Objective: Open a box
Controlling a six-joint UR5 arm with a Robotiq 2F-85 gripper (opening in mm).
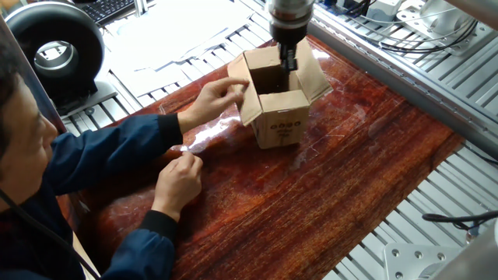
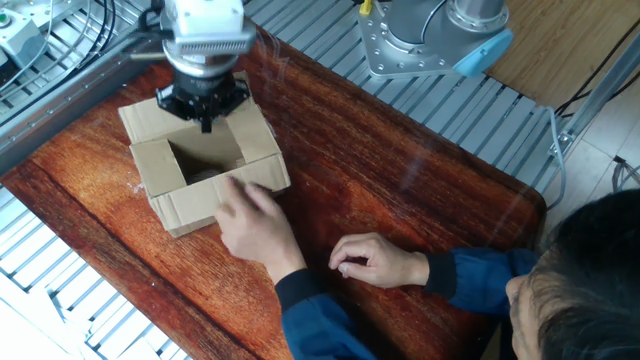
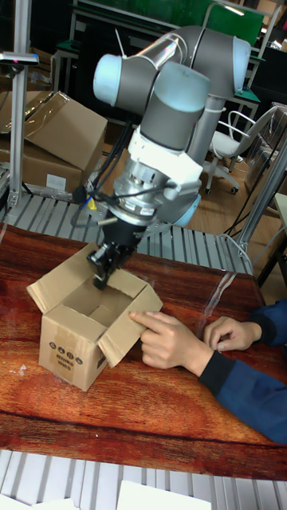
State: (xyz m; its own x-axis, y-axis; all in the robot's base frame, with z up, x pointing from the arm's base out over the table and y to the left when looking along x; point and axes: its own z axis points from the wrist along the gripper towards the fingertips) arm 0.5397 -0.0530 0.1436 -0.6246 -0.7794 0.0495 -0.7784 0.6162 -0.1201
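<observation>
The box [image 1: 280, 124] is a small brown carton with black print, standing on the red-brown wooden table [image 1: 334, 194]. Its top flaps are spread and the inside is dark. It also shows in the other fixed view, box [image 2: 160, 170], and in the tall view, box [image 3: 72, 351]. My gripper [image 1: 289, 61] points down at the far edge of the opening, beside the raised far flap. Its fingers look pressed together with nothing between them. Seen from the other side, the gripper [image 2: 205, 118] hangs over the far rim; gripper [image 3: 101, 275] too. A person's hand [image 1: 219, 95] rests on one side flap.
The person in blue sits at the table, second hand [image 1: 179, 175] resting on the wood. A black round device [image 1: 54, 47] and papers [image 1: 171, 31] lie beyond the table. My arm's base [image 2: 430, 35] stands at the far corner. Larger cartons [image 3: 56, 135] sit behind.
</observation>
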